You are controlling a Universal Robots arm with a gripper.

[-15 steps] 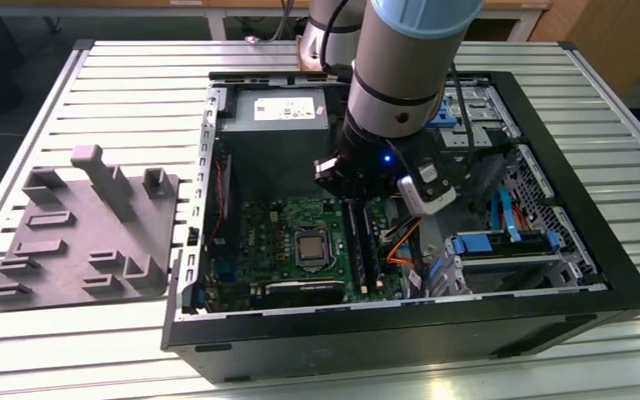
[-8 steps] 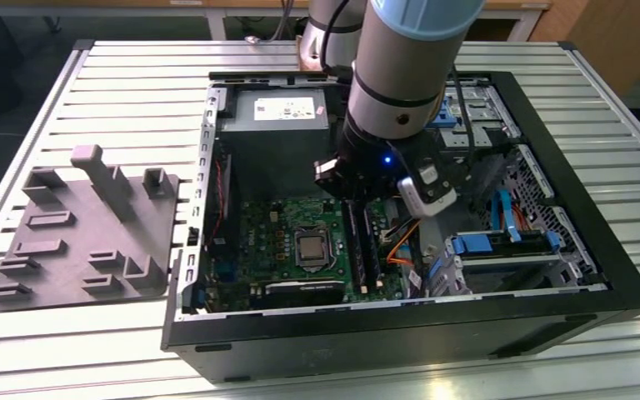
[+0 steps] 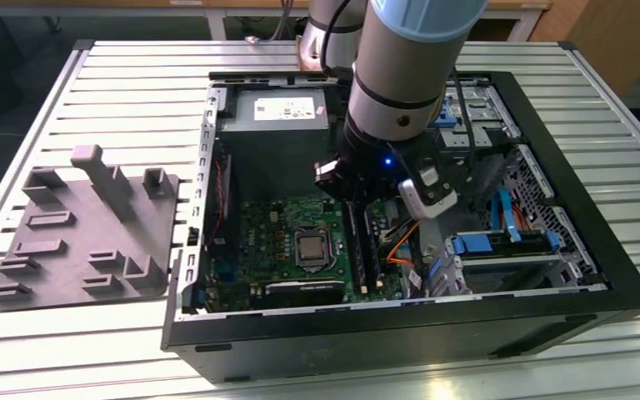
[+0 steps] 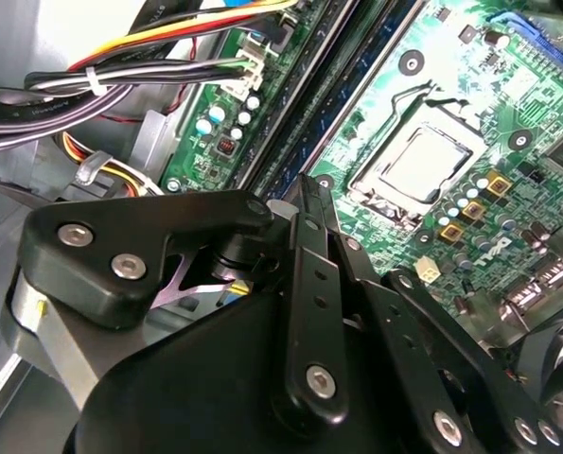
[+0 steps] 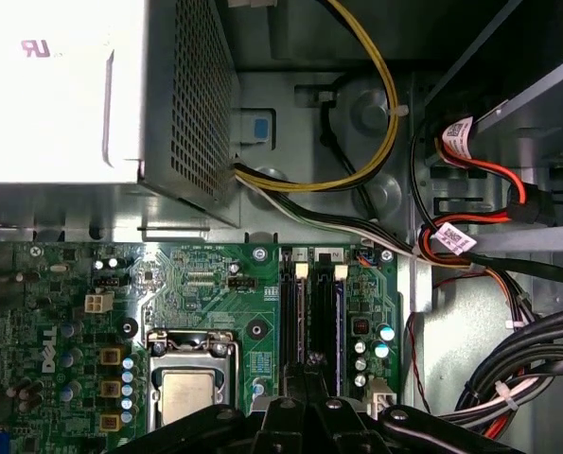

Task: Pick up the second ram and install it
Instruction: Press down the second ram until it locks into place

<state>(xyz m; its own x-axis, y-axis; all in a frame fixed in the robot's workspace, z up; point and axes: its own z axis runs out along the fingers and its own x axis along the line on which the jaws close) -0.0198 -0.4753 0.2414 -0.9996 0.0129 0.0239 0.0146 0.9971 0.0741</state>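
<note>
I have the end effector (image 3: 356,202) lowered into the open computer case (image 3: 587,287), right over the black memory slots (image 5: 317,312) beside the processor socket (image 5: 188,392). In both wrist views its fingers (image 4: 311,227) are drawn narrow, nearly together, tips down at the slot rails. I cannot tell whether the second ram sits between them; the linkage hides that spot. The grey tray (image 3: 81,233) rests on the tabletop (image 3: 131,75), well apart.

An open black computer case (image 3: 409,329) lies on a slatted metal table (image 3: 131,92). Inside sit a green motherboard (image 5: 196,293), grey power supply (image 3: 273,108) and filled processor socket (image 5: 188,390). A grey moulded tray (image 3: 81,242) rests beside the case.
</note>
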